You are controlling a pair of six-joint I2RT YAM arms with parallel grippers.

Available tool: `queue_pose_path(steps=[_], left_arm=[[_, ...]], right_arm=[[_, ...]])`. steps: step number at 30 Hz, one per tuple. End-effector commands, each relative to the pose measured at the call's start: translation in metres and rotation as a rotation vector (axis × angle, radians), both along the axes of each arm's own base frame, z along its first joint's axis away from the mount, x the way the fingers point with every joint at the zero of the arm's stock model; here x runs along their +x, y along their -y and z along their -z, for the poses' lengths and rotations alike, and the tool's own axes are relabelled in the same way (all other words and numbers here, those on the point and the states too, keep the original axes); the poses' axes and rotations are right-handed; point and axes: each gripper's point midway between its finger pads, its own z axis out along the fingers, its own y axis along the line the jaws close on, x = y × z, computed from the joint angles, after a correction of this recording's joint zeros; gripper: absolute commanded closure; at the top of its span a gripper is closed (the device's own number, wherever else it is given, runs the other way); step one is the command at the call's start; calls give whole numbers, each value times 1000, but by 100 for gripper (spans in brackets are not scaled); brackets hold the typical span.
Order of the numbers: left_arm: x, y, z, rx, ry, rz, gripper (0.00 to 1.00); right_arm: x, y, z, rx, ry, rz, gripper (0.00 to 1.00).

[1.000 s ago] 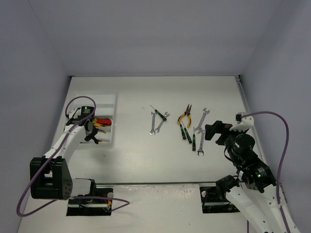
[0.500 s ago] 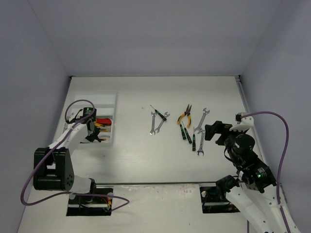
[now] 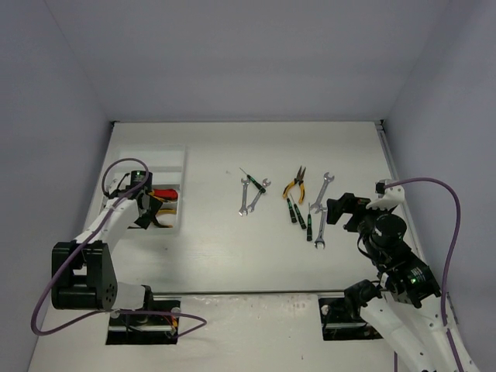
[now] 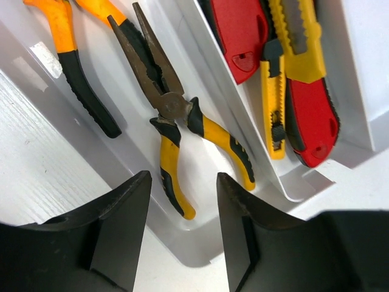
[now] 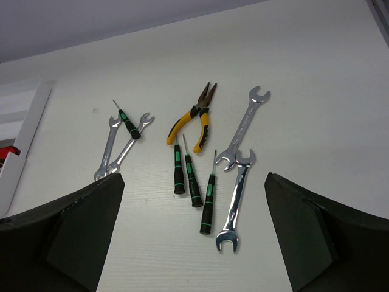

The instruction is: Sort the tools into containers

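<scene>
Both open, empty: left gripper (image 4: 182,231) above yellow-handled steel pliers (image 4: 173,131) lying in white plastic tray (image 4: 358,91); right gripper (image 5: 193,237) should next fetch mid-frame tools (image 5: 207,201).

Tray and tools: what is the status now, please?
Left gripper open, empty, over tray. Right gripper open, empty. Pliers and cutters in tray; nine tools loose on table. Nothing blocking.

Yellow-handled pliers (image 4: 172,109) and red cutters (image 4: 313,121) lie in adjacent white plastic tray compartments (image 4: 358,73). Silver wrenches (image 5: 242,129) and black-green screwdrivers (image 5: 208,201) lie outside.
</scene>
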Motion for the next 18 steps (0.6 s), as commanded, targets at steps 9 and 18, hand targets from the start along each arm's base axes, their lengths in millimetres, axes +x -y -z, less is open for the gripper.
queue_pose_path(steps=[9, 18], left_arm=[[15, 9, -139, 140, 296, 401, 55], [-13, 36, -172, 214, 372, 805, 32]], right_arm=[[38, -14, 15, -62, -121, 22, 4], [107, -45, 57, -172, -329, 10, 38]])
